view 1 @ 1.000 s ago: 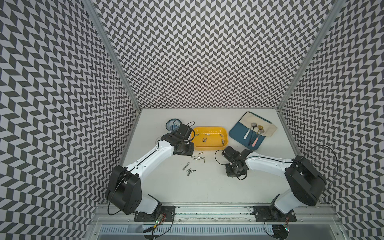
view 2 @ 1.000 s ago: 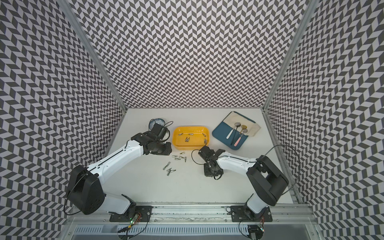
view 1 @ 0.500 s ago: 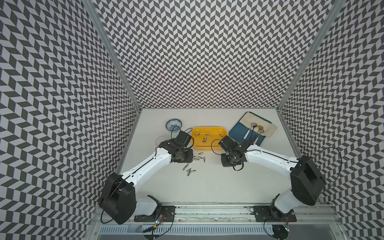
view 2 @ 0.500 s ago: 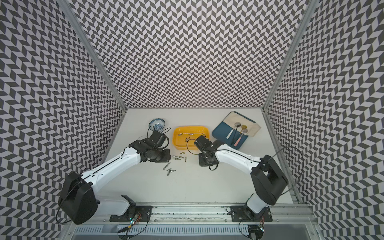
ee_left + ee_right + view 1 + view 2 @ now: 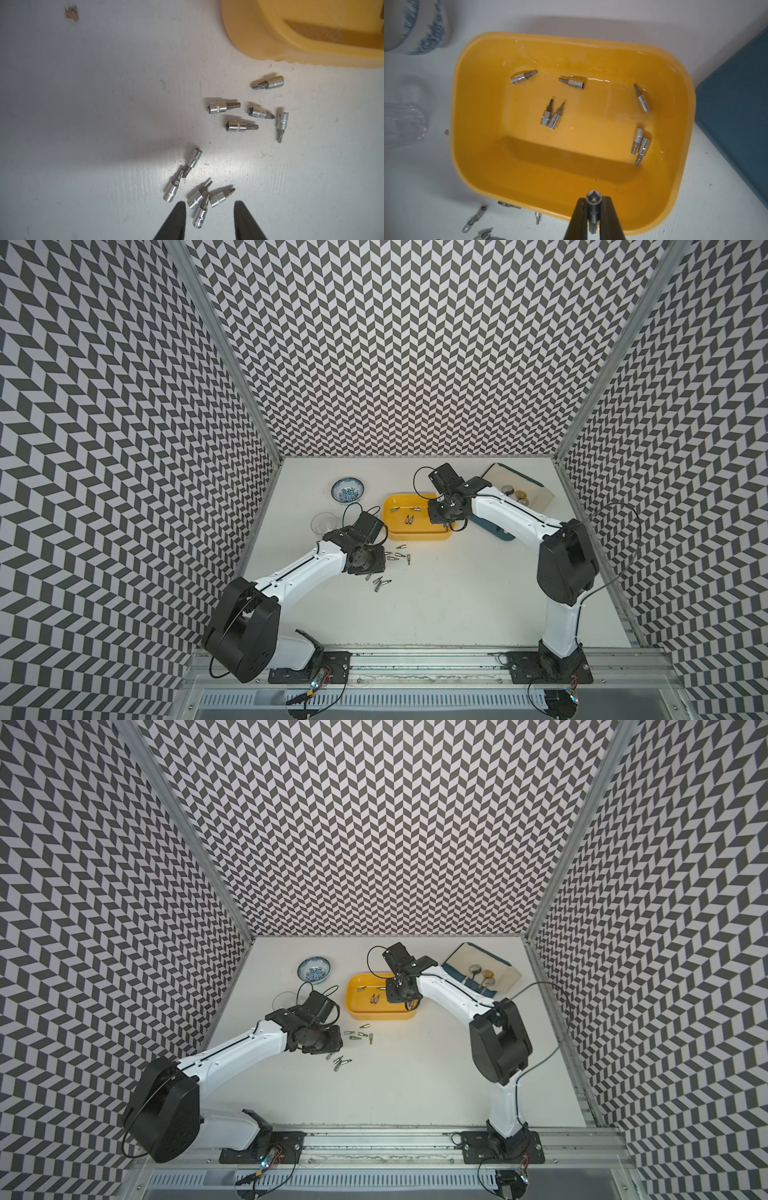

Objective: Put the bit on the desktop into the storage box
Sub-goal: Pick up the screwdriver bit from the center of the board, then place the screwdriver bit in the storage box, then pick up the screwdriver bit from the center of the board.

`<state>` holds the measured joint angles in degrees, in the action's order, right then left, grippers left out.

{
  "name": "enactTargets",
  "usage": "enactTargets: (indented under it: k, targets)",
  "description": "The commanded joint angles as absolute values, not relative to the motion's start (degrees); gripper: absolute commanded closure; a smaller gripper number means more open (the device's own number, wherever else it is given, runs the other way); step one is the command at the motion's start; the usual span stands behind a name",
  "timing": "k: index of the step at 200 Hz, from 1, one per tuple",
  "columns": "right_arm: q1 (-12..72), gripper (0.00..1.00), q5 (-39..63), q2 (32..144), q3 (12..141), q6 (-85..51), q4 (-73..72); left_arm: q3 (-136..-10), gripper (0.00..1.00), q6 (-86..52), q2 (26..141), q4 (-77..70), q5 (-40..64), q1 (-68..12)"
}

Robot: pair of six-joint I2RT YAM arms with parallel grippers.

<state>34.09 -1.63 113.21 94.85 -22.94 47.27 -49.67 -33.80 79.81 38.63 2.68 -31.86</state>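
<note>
The right claw point(image 5: 593, 200) is shut tight on one small silver metal bit point(image 5: 592, 216). It hangs over the near wall of the shallow yellow plastic storage box point(image 5: 477, 145), which sits toward the back edge of the off-white tabletop point(image 5: 83, 104). I think it should go a little more over the middle, and low, before letting go, so the bit does not bounce out. Seven more silver bits point(image 5: 572, 81) lie inside. The left claw point(image 5: 209, 202) is open above loose silver bits point(image 5: 197, 195) in front of the box. Some touch, so grab just one. A flat blue tray point(image 5: 737, 104) lies just beside the box. Above it is the right arm.
</note>
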Motion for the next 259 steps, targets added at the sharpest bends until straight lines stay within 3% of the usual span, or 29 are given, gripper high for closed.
enactTargets:
  k: [1, 77, 201, 259]
  targets:
    - [32.84, 1.00, -0.30, 117.21, 98.42, -19.84, 46.34, -49.24, 0.58, -34.34, 80.80, 35.52, 2.39, -31.90]
    - [30.50, 1.00, -0.04, 127.62, 105.62, -17.41, 48.16, -49.02, 0.57, -33.79, 85.43, 34.19, 1.10, -31.60]
    - [30.50, 1.00, -0.74, 131.88, 106.98, -16.18, 48.34, -51.03, 0.61, -30.84, 90.76, 33.92, -1.92, -30.50]
    - [30.50, 0.84, -0.70, 131.89, 107.13, -16.00, 48.77, -52.29, 0.63, -30.30, 91.90, 34.19, -2.71, -30.50]
